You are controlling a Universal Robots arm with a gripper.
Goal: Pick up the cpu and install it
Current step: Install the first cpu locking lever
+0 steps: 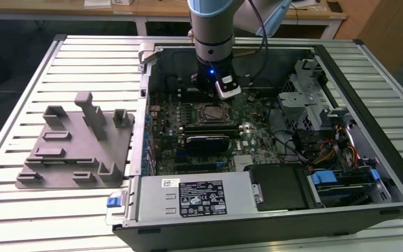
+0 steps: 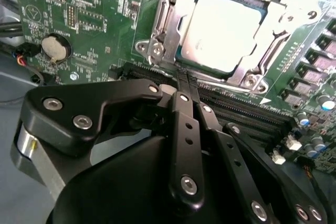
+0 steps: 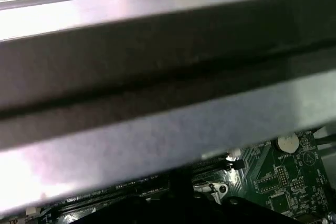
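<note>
**Gripper closed and empty beside the seated cpu**

The arm reaches straight down into the open computer case [image 1: 369, 157] in the exterior view, its grey-and-blue wrist upright over the motherboard [image 1: 251, 139]. In the second wrist view the gripper [image 2: 186, 77] hangs just beside the socket with its two black fingers [image 2: 182, 85] pressed together — clenched on nothing, tips meeting over the memory slots [image 2: 247, 106].

The cpu [image 2: 223, 32] lies flat inside the socket [image 2: 157, 45], near the gripper tips but apart from them. Its top is a smooth, silvery-white metal square with rounded corners, glaring under the light; a darker rim shows around it. The metal socket frame around it is bright steel with screw heads at its corners.

The fingers are matte black links held by shiny round bolts. The board is green, dense with small parts, and a round coin battery [image 2: 55, 48] sits on it. Outside the case, on the ribbed metal table [image 1: 82, 58], rests a grey plastic fixture [image 1: 75, 152] of blocks and posts.
</note>
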